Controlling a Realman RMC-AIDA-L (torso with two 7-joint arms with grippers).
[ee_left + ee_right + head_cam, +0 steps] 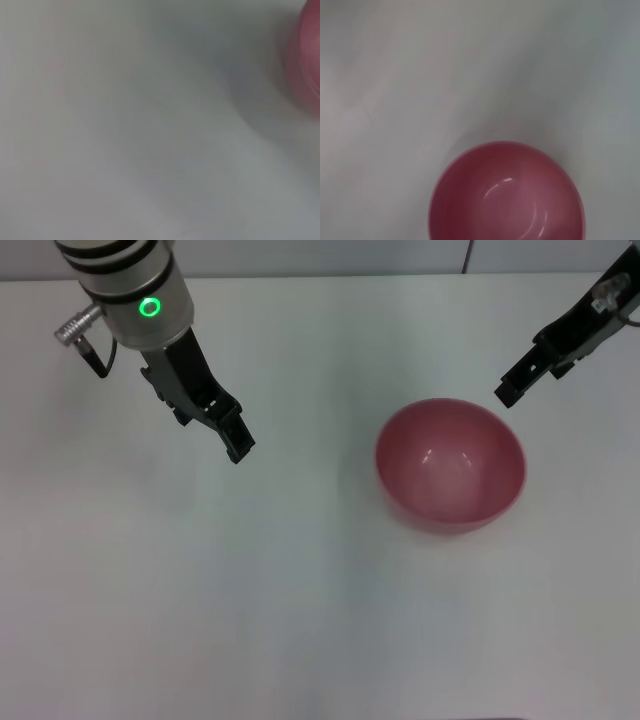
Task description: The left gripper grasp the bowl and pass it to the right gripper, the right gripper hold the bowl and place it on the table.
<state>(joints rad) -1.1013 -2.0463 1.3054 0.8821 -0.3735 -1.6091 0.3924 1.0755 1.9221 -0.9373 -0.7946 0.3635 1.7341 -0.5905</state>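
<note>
My left gripper point(238, 448) hangs above the table point(300, 620), well to the left of the bowl point(450, 465) and clear of it, holding nothing. Its arm slants down from the upper left corner of the head view, the green ring lit on the wrist and the silver plug sticking out on the side away from the bowl. The black fingers show only as a dark shape in this view; I cannot tell whether they are apart or together.

My right gripper point(508, 392) hovers just beyond the bowl's far right rim, apart from it, with its arm running off the upper right edge. Its fingers also show only as a dark shape, so their state is unclear.

The bowl sits upright on the table, mouth up, empty, with no writing on it.

My left wrist view is blurred, showing only a strip of the bowl point(309, 60) at one edge. My right wrist view looks down into the bowl point(507, 195), its near side cut off.
</note>
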